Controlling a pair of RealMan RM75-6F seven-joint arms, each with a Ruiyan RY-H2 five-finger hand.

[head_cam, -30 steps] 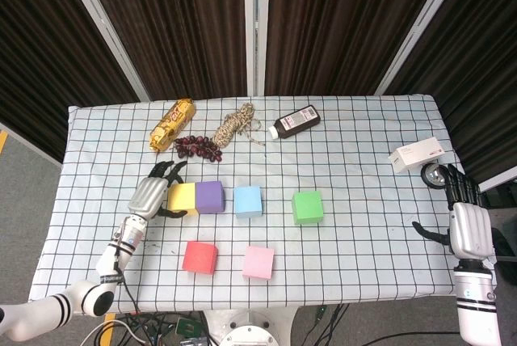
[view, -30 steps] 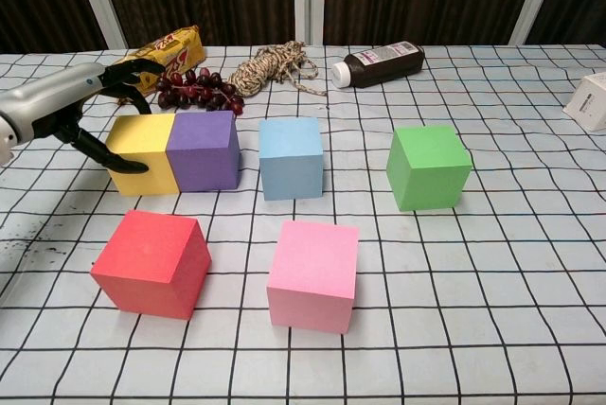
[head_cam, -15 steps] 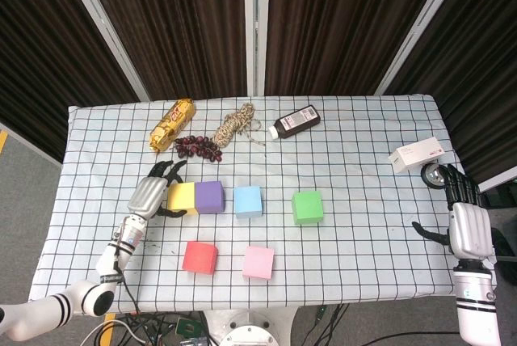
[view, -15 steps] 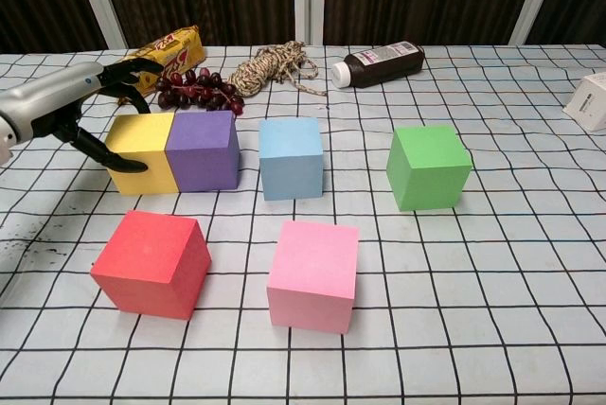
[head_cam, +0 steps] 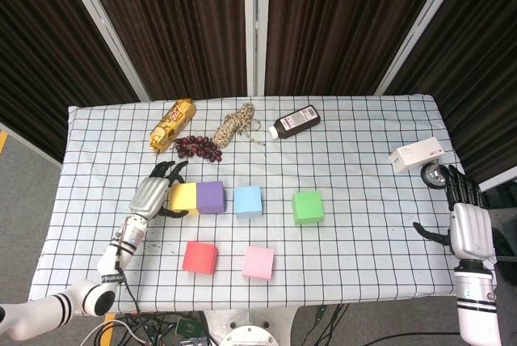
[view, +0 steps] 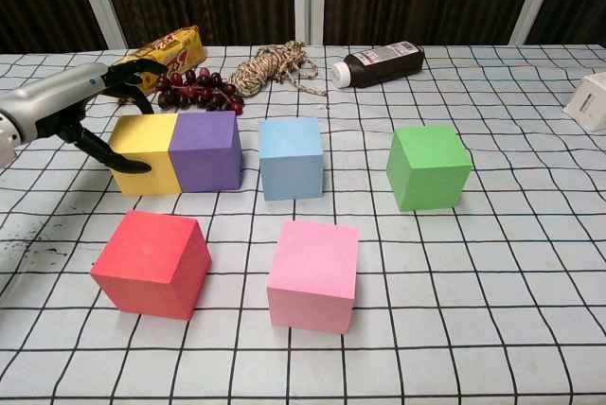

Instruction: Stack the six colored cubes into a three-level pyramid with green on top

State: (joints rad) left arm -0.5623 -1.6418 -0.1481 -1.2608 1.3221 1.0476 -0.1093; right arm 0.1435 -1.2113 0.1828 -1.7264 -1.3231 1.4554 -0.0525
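Table [head_cam: 380, 225] with a grid cloth. Back row: snack pack [head_cam: 172, 124], grapes [head_cam: 199, 146], twine [head_cam: 237, 125], bottle [head_cam: 294, 122]; white box [head_cam: 417, 154] at the right edge. Left hand [head_cam: 152, 192] cups the yellow cube [head_cam: 182, 197], fingers against its far and near sides; purple cube [head_cam: 210, 196] touches it. Blue cube [head_cam: 248, 200] just beside, green cube [head_cam: 307, 206] further right. Red cube [head_cam: 199, 256] and pink cube [head_cam: 258, 262] in front. Nothing stacked. Right hand [head_cam: 464, 221] off the table edge, fingers apart, empty. Against the earlier frames, the yellow–purple pair sits slightly nearer the blue cube
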